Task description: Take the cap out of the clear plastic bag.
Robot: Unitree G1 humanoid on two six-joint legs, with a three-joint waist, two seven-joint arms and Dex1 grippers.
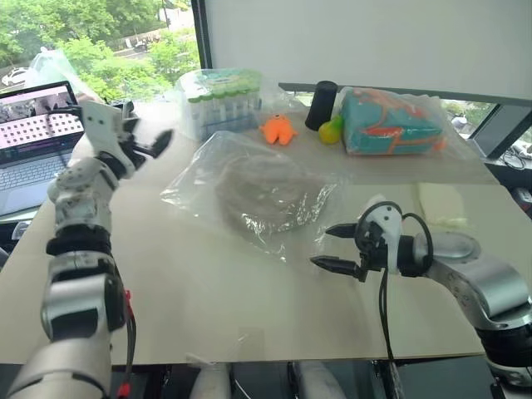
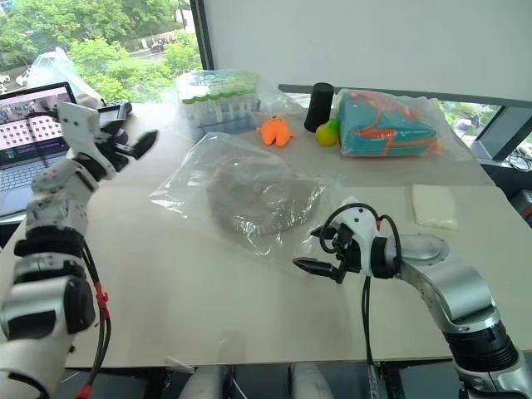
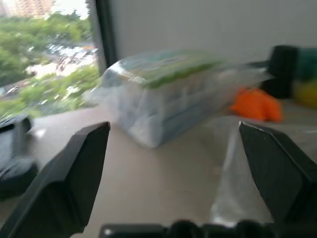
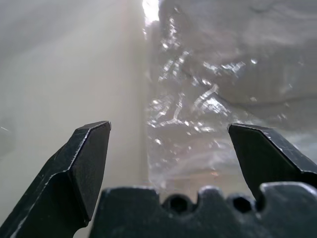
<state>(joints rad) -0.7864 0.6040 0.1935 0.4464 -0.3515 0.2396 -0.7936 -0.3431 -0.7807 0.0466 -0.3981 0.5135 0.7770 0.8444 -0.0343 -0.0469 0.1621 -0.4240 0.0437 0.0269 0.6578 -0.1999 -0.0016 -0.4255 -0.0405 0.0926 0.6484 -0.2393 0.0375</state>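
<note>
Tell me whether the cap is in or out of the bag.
In: the cap lies under the clear plastic bag's crinkled film.

Soft matt cloth cap (image 1: 264, 193) inside glossy, crinkled clear plastic bag (image 1: 195, 184); smooth matt table (image 1: 208, 283).

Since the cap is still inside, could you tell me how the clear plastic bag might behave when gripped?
The clear plastic bag looks thin and crinkled, so probably floppy and light. Its glossy film may slip. The cap inside would likely sag along.
</note>
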